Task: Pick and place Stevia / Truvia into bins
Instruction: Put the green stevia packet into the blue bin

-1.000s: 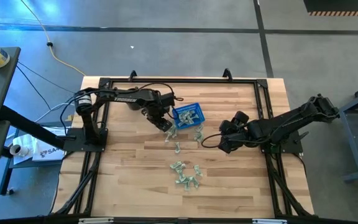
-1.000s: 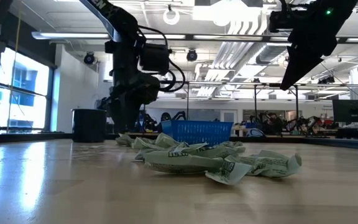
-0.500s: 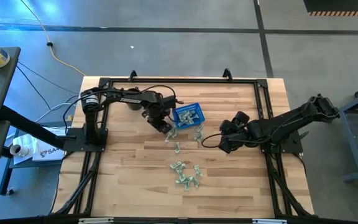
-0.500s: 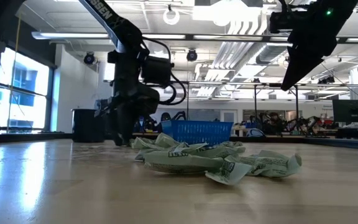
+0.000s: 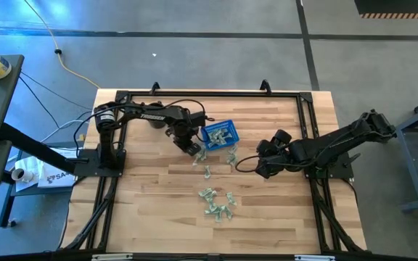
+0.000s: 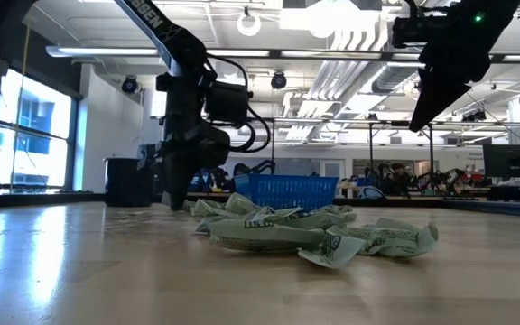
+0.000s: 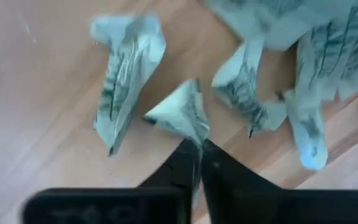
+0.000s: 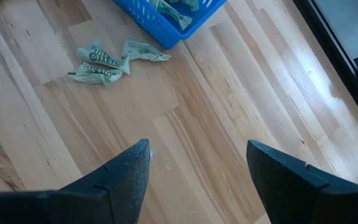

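Note:
Several crumpled pale green and white Stevia packets lie on the wood: some beside the blue basket [image 5: 220, 133], a pile [image 5: 218, 203] nearer the table's front. The basket holds a few packets. My left gripper [image 5: 194, 149] is down at the table just left of the basket, shut on one packet [image 7: 182, 115]; other packets [image 7: 126, 74] lie around it. My right gripper [image 5: 258, 168] hangs open above bare wood to the right of the basket [image 8: 166, 18], holding nothing. My left gripper pinches the packet's near corner [image 7: 194, 135] between its two fingertips, coming from above and pointing down. The packet sticks out beyond the tips, crumpled, down at table level [image 6: 177, 204] among the other packets.
A black round cup [image 6: 129, 181] stands at the far left of the table in the low view. A black frame [image 5: 209, 94] runs round the tabletop. Bare wood lies to the left and at the near right.
My left gripper has come down to the table by the basket's left side and shifted a little to the left. It has shut there on one packet. My right arm has kept still.

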### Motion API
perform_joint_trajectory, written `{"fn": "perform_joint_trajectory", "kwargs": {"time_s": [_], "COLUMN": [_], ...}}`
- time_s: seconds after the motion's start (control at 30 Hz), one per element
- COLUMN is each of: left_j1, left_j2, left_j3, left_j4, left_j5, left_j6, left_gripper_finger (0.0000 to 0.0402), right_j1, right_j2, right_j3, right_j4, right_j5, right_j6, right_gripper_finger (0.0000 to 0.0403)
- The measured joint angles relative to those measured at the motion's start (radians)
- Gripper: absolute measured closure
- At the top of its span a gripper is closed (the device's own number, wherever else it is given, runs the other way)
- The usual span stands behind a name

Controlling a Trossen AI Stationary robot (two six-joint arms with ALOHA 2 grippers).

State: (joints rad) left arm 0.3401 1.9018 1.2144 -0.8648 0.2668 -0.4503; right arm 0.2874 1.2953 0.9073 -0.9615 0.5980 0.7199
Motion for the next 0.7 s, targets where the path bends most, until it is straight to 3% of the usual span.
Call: {"fn": "perform_joint_trajectory", "kwargs": {"time_s": [0.07,0.2,0.33,0.53,0.7], "left_j1": [0.000,-0.024,-0.061,-0.062,-0.020], "left_j2": [-0.001,-0.026,-0.100,-0.145,-0.044], "left_j3": [0.004,0.054,0.140,0.278,0.305], "left_j4": [-0.034,-0.156,-0.171,0.058,0.235], "left_j5": [0.030,0.068,0.073,-0.107,-0.036], "left_j6": [0.000,0.014,0.009,0.060,0.097], "left_gripper_finger": [0.0377,0.0374,0.0368,0.0379,0.0356], "right_j1": [0.000,0.000,0.000,0.000,0.000], "right_j2": [0.000,0.000,0.000,0.000,0.000], "right_j3": [0.000,0.000,0.000,0.000,0.000], "right_j4": [-0.001,-0.029,-0.067,-0.074,-0.074], "right_j5": [0.000,0.000,0.001,0.011,-0.001], "right_j6": [-0.005,-0.006,-0.006,-0.013,-0.014], "right_gripper_finger": [0.0146,0.0146,0.0146,0.0146,0.0146]}}
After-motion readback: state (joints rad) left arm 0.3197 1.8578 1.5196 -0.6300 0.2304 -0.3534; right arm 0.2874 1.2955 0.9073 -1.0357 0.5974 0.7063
